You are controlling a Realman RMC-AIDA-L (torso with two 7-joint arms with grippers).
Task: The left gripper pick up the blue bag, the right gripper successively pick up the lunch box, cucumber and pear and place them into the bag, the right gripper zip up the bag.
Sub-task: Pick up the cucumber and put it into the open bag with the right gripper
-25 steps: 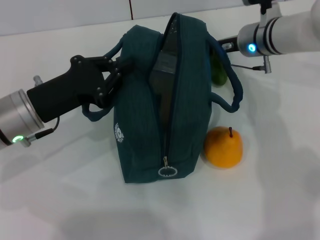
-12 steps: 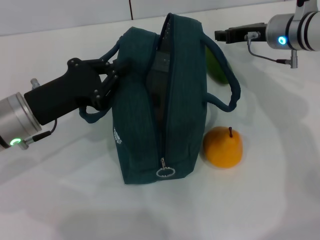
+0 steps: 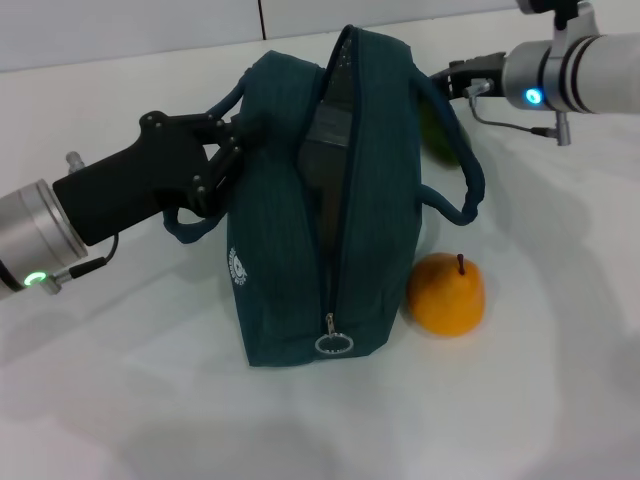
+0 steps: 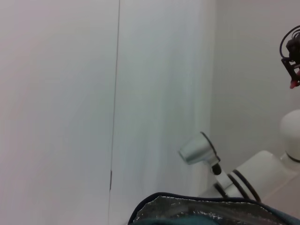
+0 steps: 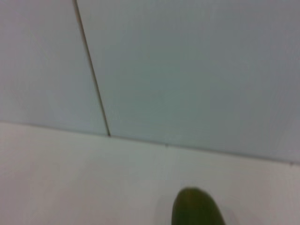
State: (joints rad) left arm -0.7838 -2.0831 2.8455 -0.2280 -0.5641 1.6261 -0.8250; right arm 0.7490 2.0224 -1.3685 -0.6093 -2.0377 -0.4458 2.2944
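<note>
- The blue bag [image 3: 325, 215] stands upright in the middle of the white counter [image 3: 120, 400], zipper open along the top, ring pull hanging at the near end.
- The left end effector [image 3: 228, 150] is pinched closed on the bag's left wall, holding that side up. It's soft fabric, so the mouth will probably sag or fold if that grip slackens.
- The right end effector [image 3: 455, 75] is at the far right of the bag, low by the cucumber [image 3: 437, 145], which lies behind the right handle and mostly hidden from the head view. Can't tell whether its fingers are open or closed on anything; the right wrist view only shows one green rounded end.
- My guess on the cucumber: stiff, smooth, a bit slippery, and long. I'd grab it near the middle so it doesn't tip, then feed it in lengthwise along the zipper slot.
- The pear [image 3: 446, 293] sits on the counter, touching or just beside the bag's right wall near the front. It's round and will likely roll if nudged, so a grip across its widest part from above seems safest.
- Can't see the lunch box anywhere on the counter; something dark sits inside the opening, but I can't say what.
- Room: plenty of open counter to the right and front. The tight spots are the right handle looping over the cucumber and the narrow bag mouth.
</note>
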